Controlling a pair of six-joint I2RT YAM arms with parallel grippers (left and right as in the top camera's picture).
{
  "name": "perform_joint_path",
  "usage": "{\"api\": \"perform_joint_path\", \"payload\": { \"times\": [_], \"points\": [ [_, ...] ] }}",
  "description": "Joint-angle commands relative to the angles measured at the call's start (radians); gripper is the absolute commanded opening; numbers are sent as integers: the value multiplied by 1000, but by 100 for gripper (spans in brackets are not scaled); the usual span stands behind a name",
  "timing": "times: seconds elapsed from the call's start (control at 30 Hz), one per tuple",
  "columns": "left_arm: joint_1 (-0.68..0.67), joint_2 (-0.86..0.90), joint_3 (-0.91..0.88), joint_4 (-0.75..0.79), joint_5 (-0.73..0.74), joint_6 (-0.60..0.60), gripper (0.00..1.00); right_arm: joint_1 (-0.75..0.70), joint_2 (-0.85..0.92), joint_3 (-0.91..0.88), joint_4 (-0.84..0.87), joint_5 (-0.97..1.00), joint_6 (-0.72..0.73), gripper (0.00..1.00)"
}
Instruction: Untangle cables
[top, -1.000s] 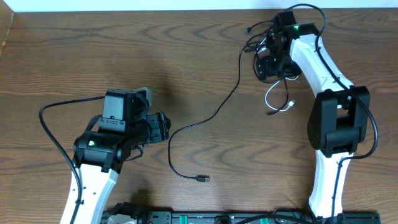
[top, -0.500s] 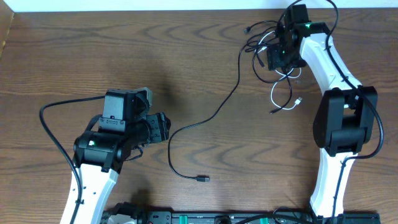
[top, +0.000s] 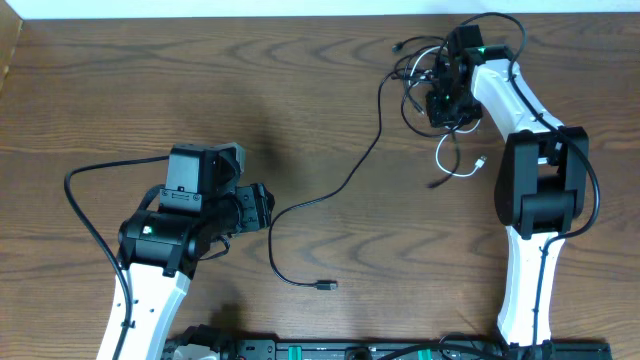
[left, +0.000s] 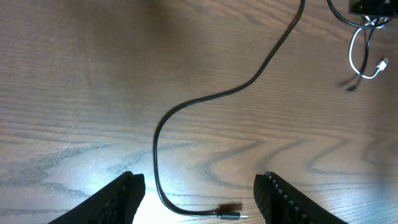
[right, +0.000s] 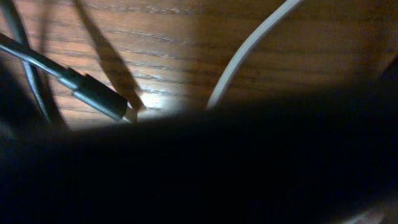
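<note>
A long black cable (top: 350, 180) snakes from the knot of cables (top: 412, 62) at the back right to its plug (top: 325, 287) near the front middle. A white cable (top: 443, 155) loops out below the knot. My right gripper (top: 441, 102) is down in that knot; its jaws are lost in darkness in the right wrist view, where only a black plug (right: 99, 96), another black cable and the white cable (right: 249, 46) show. My left gripper (left: 199, 183) stands open above the black cable's plug (left: 230, 215), touching nothing.
Bare wooden tabletop (top: 150, 80) stretches across the left and middle. The table's far edge runs just behind the knot. The arms' own thicker black wires (top: 85, 225) trail beside each arm.
My right gripper has shifted about over the knot, right then slightly back left, and the white loop has moved a little with it. The left arm has not moved.
</note>
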Motion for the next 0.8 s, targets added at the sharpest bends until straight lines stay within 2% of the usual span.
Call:
{"api": "perform_joint_path", "payload": {
  "times": [0.0, 0.17, 0.27, 0.43, 0.53, 0.67, 0.7, 0.73, 0.77],
  "points": [
    [3, 0, 4, -7, -10, 10, 62, 2, -22, 12, -34, -48, -1, 1],
    [3, 0, 4, -7, -10, 10, 62, 12, -74, 43, -141, -154, -1, 1],
    [3, 0, 4, -7, -10, 10, 62, 29, -129, 80, -220, -289, -2, 1],
    [3, 0, 4, -7, -10, 10, 62, 119, -256, 112, -264, -405, -2, 1],
    [3, 0, 4, -7, -10, 10, 62, 216, -325, 112, -253, -317, -14, 1],
    [3, 0, 4, -7, -10, 10, 62, 354, -352, 112, -252, -27, -12, 1],
    [3, 0, 4, -7, -10, 10, 61, 400, -346, 106, -264, 70, -11, 8],
    [3, 0, 4, -7, -10, 10, 62, 419, -344, 105, -276, 120, -8, 27],
    [3, 0, 4, -8, -10, 10, 62, 436, -338, 105, -291, 190, 24, 59]
  ]
}}
